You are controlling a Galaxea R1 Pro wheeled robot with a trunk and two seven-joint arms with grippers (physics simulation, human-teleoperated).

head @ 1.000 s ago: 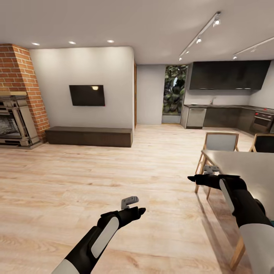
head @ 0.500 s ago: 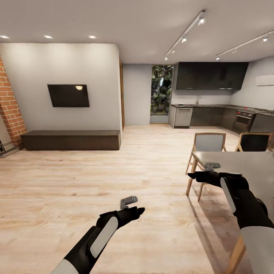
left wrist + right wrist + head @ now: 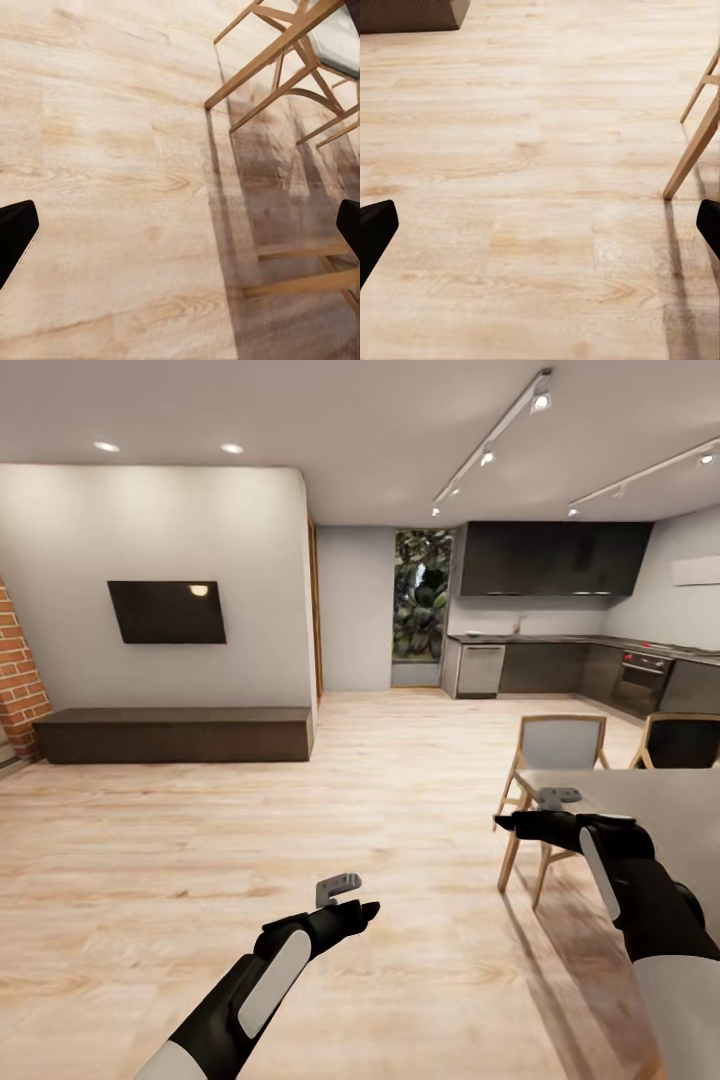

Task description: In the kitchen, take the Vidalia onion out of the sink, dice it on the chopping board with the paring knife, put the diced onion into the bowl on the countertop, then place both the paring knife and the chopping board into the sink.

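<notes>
Far back in the head view, kitchen countertop [image 3: 560,639] too small and dim for any sink basin, board, knife or bowl to be made out; only a thin tap-like sliver above it, too small to be sure of. Dining table [image 3: 650,800] cut off by the right edge, with a dark chair [image 3: 682,738] behind it also cropped. Brick fireplace wall [image 3: 14,670] sliced by the left edge. In both wrist views, fingertips [image 3: 15,236] [image 3: 375,232] cropped to dark corners at the borders, and wooden chair legs [image 3: 270,60] [image 3: 697,142] cut short.
</notes>
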